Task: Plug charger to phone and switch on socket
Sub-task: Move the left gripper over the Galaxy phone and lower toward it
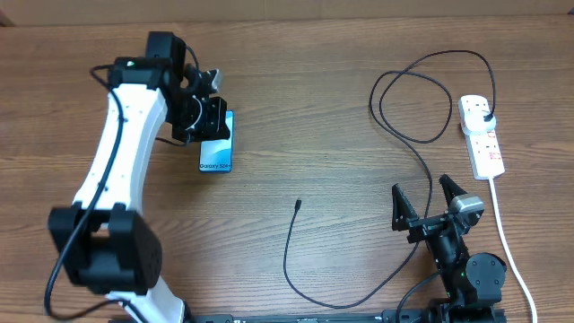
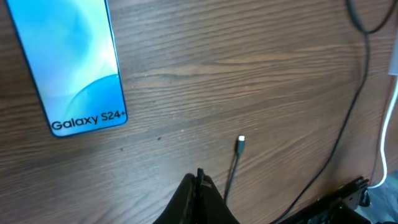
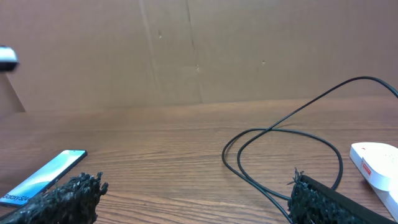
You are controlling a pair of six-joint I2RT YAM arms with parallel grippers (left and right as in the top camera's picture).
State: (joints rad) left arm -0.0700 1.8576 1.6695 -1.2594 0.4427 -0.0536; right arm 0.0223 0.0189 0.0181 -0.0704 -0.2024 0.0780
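Overhead: phone [image 1: 215,145] flat on the counter [image 1: 314,99], screen up; left end effector [image 1: 208,118] hangs over the phone's far end, jaws fully closed, nothing in them; charger [image 1: 420,144] cable loops well right of the phone; its connector tip [image 1: 298,205] lies loose on the wood, right of the phone and nearer the robot base, well apart from it; plug [image 1: 485,115] at the other end looks seated in the socket [image 1: 482,139], far right of the phone; right end effector [image 1: 421,187] sits far right of the phone near the base, jaws wide, empty.

Left wrist: phone in the upper left, "Galaxy S24+" edge toward the camera; connector tip lies off the phone's near right corner, clear gap between them; fingers [image 2: 200,186] pressed together, gripping nothing.

Right wrist: both fingers spread to the frame edges, nothing between them; phone low left; cable loop and one end of the socket right of the phone; switches not readable here.

Status, my read: socket-end plug looks done; connector into phone not done; switch state can't tell, red marks too small; treat as not done; cable tip ungrasped, so the task is at an early stage.
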